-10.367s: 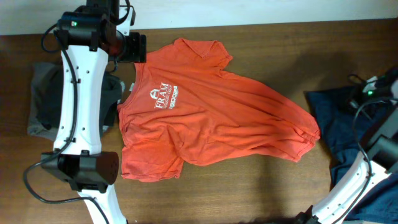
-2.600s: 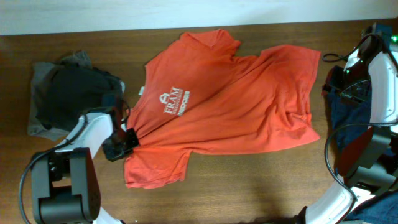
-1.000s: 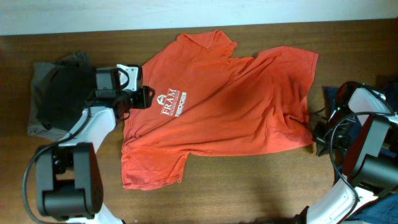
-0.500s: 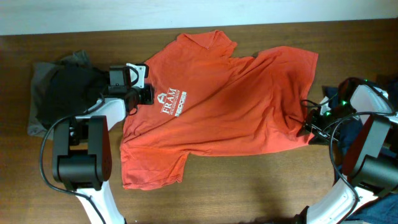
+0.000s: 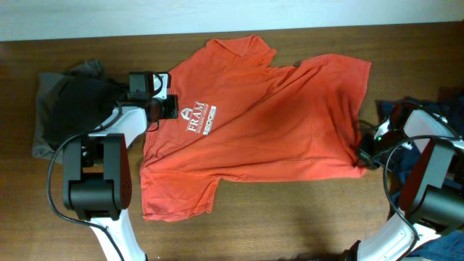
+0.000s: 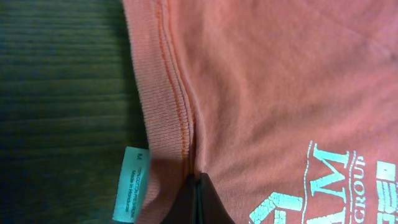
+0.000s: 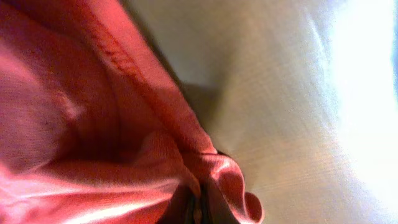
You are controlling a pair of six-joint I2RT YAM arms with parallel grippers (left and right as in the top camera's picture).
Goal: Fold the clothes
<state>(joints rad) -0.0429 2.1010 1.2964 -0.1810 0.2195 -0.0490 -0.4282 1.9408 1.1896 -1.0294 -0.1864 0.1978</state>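
Observation:
The orange-red T-shirt (image 5: pixel 261 123) with white lettering lies spread face up across the table's middle, collar to the left. My left gripper (image 5: pixel 168 107) sits at the collar edge beside the lettering. In the left wrist view its jaws (image 6: pixel 196 185) are shut, pinching the cloth at the ribbed collar seam (image 6: pixel 177 106), next to a white care label (image 6: pixel 132 191). My right gripper (image 5: pixel 362 154) is at the shirt's lower right corner. In the right wrist view it (image 7: pixel 198 210) is shut on a bunched fold of the T-shirt (image 7: pixel 93 112).
A pile of grey and black clothes (image 5: pixel 69 109) lies at the left edge, just behind the left arm. A navy blue garment (image 5: pixel 395 110) lies at the right edge under the right arm. Bare wooden table (image 5: pixel 290 217) runs along the front.
Both grippers have closed on the T-shirt: the left at the collar, the right after sliding down to the lower right corner. The shirt's right part has been spread out toward the back.

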